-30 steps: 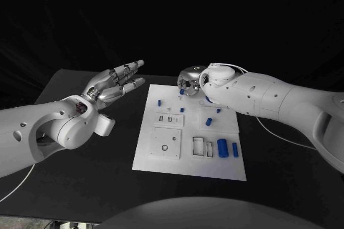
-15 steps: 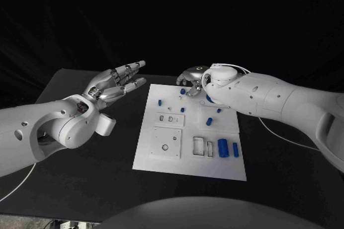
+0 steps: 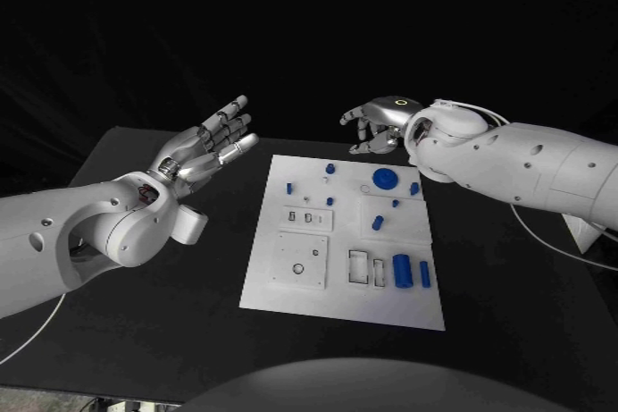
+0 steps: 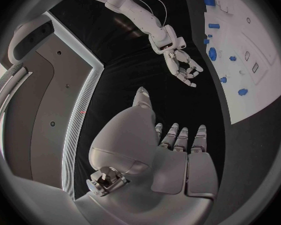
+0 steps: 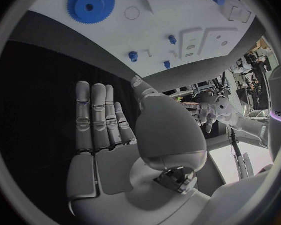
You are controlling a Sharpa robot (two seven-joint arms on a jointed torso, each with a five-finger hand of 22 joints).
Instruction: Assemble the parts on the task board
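The white task board (image 3: 338, 291) lies in the middle of the black table. A blue gear (image 3: 384, 177) sits flat near its far end, with small blue pegs (image 3: 329, 169) around it. Two blue cylinders (image 3: 402, 269) lie near the right edge beside rectangular slots. My right hand (image 3: 378, 124) hovers above and beyond the board's far edge, fingers loosely apart, holding nothing. My left hand (image 3: 212, 144) is raised to the left of the board's far corner, fingers spread and empty. In the right wrist view the gear (image 5: 90, 3) lies beyond my straight fingers (image 5: 93, 117).
A square white plate (image 3: 299, 256) with a round hole sits on the board's near left part. Black table (image 3: 142, 323) extends around the board on all sides. The left wrist view shows the right hand (image 4: 184, 67) off the board's far edge.
My right hand has lifted off the board's far end and drawn back to the right, uncovering the blue gear. My left hand has risen slightly.
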